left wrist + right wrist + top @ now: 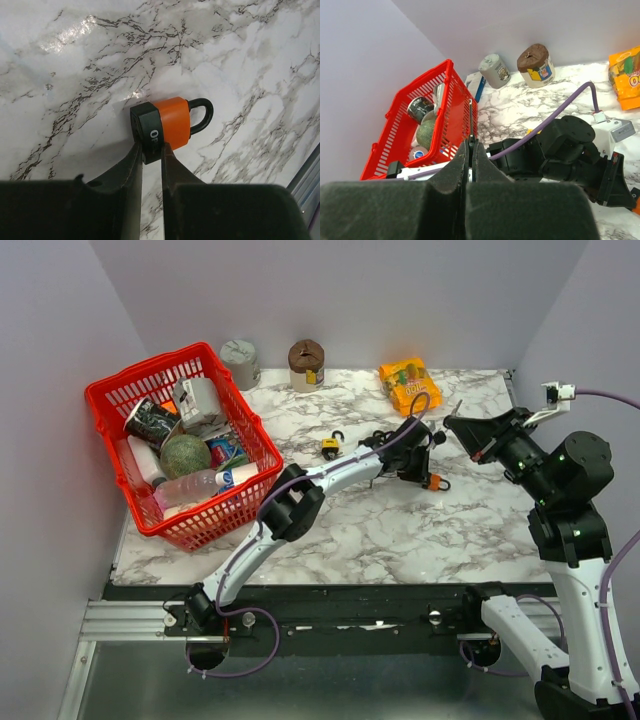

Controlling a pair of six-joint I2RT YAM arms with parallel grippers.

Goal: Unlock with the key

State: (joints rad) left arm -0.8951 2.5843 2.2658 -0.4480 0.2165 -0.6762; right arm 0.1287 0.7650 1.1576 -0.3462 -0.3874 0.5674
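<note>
Pinching just the black end of the orange padlock (pixel 172 122), lying on the counter (pixel 240 60), the left end effector (pixel 151 150) may let it pivot or slip if the right end effector (pixel 470 146), pressed together on the thin key (pixel 470 117), pushes in misaligned.

We see a glossy marble-patterned tabletop (pixel 75 65), a padlock (pixel 170 122) of smooth orange and matt black plastic with a shiny black shackle (pixel 206 107), a thin metal key (pixel 470 120), and a red plastic basket (pixel 160 362).
</note>
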